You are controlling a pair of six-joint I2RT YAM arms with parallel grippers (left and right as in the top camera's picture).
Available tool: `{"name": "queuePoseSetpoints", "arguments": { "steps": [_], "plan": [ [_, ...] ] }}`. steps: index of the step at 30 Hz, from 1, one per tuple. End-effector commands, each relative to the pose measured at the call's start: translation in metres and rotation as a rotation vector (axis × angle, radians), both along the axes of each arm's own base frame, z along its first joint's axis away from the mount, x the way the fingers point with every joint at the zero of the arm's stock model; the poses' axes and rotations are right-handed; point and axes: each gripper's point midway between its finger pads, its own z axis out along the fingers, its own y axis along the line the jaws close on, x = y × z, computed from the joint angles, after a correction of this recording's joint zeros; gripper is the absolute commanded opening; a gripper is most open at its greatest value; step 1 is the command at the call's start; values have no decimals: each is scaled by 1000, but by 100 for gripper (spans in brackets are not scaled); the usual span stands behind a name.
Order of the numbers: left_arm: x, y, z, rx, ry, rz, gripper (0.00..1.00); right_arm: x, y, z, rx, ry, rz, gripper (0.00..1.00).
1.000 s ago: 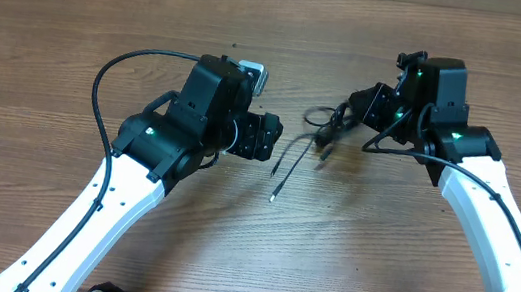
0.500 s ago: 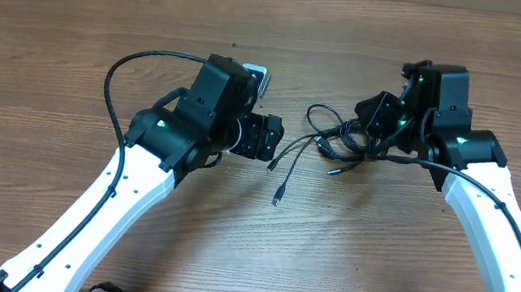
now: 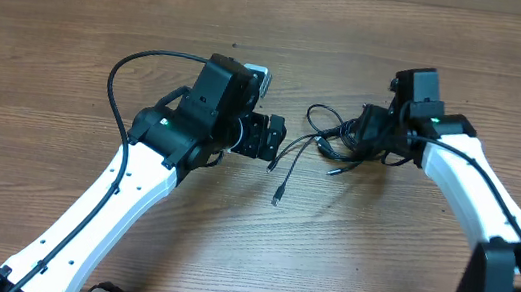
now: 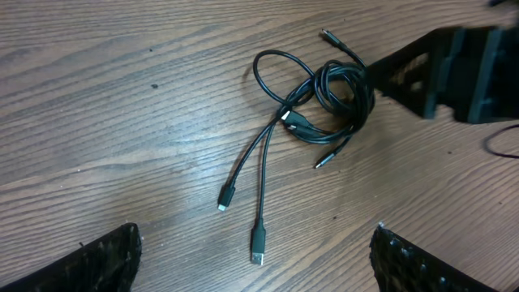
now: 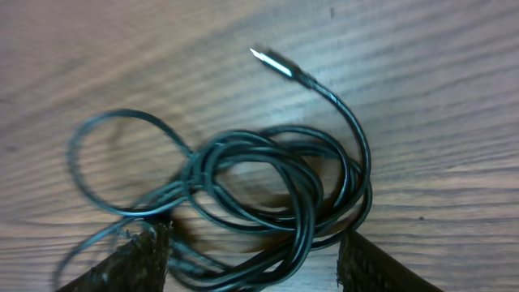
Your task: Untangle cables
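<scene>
My right fingers (image 3: 371, 135) stand apart and clamp nothing, and the cables (image 3: 334, 141) lie on the wooden surface (image 3: 378, 252) as a loose black tangle, its coiled part between and just ahead of those fingers. One open loop bulges from the coil on the side away from my right fingers, and two straight ends with plugs trail away from them toward my left fingers (image 3: 270, 137), stopping short of touching. My left fingers are spread wide and hold nothing, well apart from my right fingers, with the tangle between.
</scene>
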Motion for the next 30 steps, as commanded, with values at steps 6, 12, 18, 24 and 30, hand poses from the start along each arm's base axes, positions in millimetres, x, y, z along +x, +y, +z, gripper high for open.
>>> {"name": "queuePoseSetpoints", "arguments": {
  "steps": [6, 12, 18, 24, 30],
  "plan": [
    [4, -1, 3, -6, -7, 8, 91, 3, -6, -28, -47, 65, 3, 61],
    [4, -1, 3, -6, -7, 8, 91, 4, -14, -31, -90, 64, -19, 51],
    [4, -1, 4, -7, -8, 8, 92, 3, -15, -39, -90, 54, -20, 47],
    [4, -1, 4, -7, -7, 8, 93, -2, -15, -53, -88, 43, -20, 46],
    [4, -1, 4, -7, -7, 8, 94, -6, -16, -59, -89, 46, -20, 45]
  ]
}}
